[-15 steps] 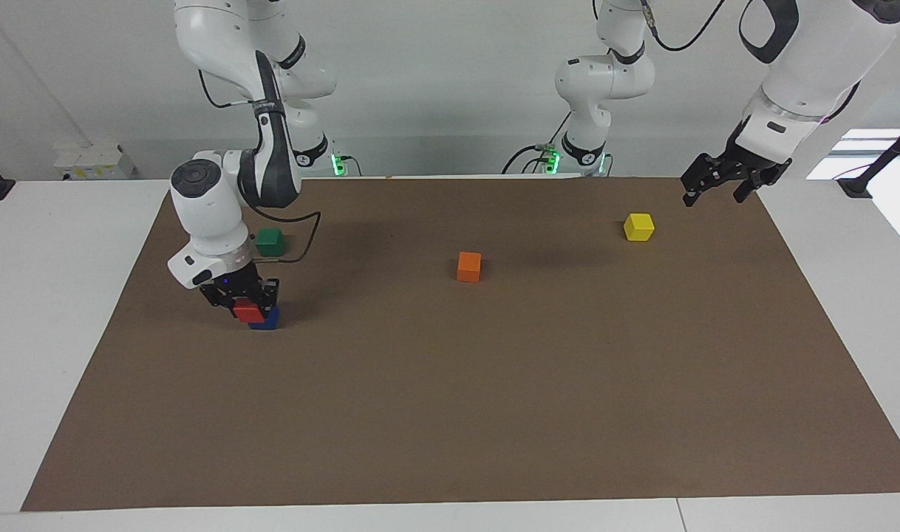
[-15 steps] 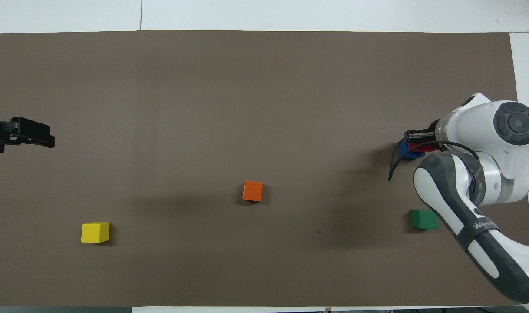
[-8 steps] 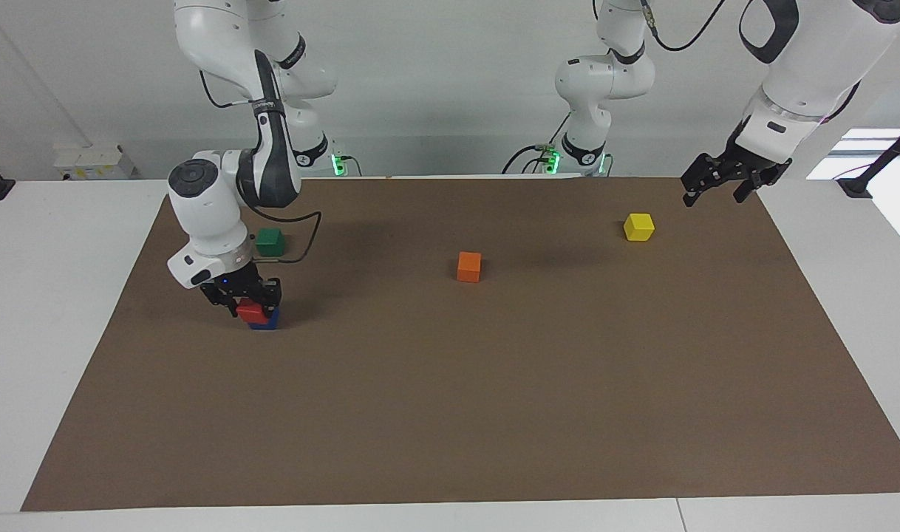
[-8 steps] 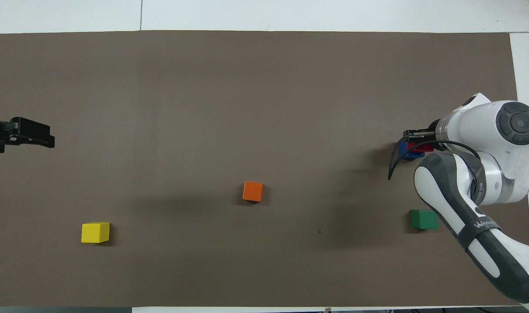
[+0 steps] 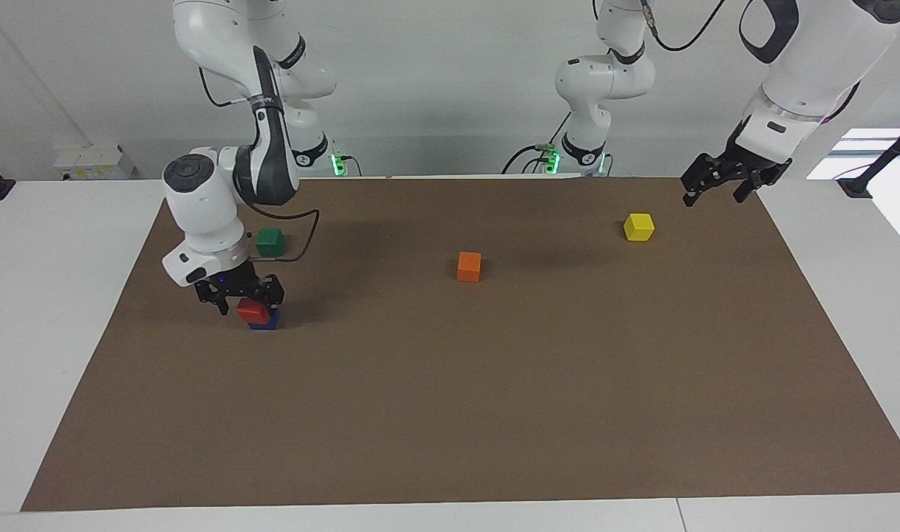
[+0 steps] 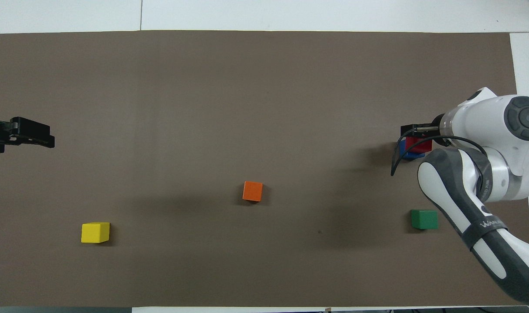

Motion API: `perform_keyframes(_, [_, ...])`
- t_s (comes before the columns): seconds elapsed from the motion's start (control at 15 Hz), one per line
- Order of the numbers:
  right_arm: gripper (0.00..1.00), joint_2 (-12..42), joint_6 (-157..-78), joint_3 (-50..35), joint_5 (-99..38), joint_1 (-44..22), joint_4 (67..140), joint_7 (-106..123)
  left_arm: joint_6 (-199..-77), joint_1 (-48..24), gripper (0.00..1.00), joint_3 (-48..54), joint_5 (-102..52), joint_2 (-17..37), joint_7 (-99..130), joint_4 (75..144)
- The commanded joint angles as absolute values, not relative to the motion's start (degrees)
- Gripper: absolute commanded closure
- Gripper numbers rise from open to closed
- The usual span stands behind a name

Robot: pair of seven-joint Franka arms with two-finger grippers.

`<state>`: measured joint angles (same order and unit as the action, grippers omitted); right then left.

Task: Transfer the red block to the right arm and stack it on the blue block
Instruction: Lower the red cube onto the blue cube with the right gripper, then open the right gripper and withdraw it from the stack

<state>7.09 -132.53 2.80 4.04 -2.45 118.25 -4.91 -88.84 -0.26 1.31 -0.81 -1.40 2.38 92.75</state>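
R gripper (image 5: 240,297) lifted off red block (image 5: 252,311), atop blue block (image 5: 267,323).

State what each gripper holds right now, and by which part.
Nothing is held. The right gripper hangs open just above the red block, which sits on the blue block. The left gripper waits open and empty near the yellow block.

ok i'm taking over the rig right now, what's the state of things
Right gripper: open, just above the red block, not gripping it.
Left gripper: open and empty, waiting in the air at its own end of the table, near the yellow block.
Red block sits on the blue block, slightly offset.
Done: stacking.
Left: retract the right arm clear.
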Motion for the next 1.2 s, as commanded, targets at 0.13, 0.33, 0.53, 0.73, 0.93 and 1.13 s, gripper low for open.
perform_keyframes(0.13, [0.00,0.98,-119.56,2.72,3.25,-1.49,109.53,2.27,-89.21,-0.44,0.00,0.88,-1.67,-2.81,1.49,94.22])
perform_keyframes(0.33, [0.00,-1.23,-105.96,2.99,1.85,-1.23,101.02,4.31,-89.21,-0.44,0.00,0.88,-1.67,-2.81,1.49,94.22])
perform_keyframes(0.53, [0.00,-1.93,-94.95,2.99,1.05,0.26,94.32,4.39,-89.21,-0.44,0.00,0.88,-1.67,-2.81,1.49,94.22])
perform_keyframes(0.73, [0.00,-4.47,-88.88,3.08,-1.21,0.87,93.78,5.09,-89.21,-0.44,0.00,0.88,-1.67,-2.81,1.49,94.22])
perform_keyframes(0.93, [0.00,-4.92,-82.73,2.99,-1.50,1.93,92.73,5.71,-89.21,-0.44,0.00,0.88,-1.67,-2.81,1.49,94.22])
perform_keyframes(1.13, [0.00,-5.10,-82.17,3.08,1.49,1.67,92.90,5.89,-89.21,-0.44,0.00,0.88,-1.67,-2.81,1.49,94.22])
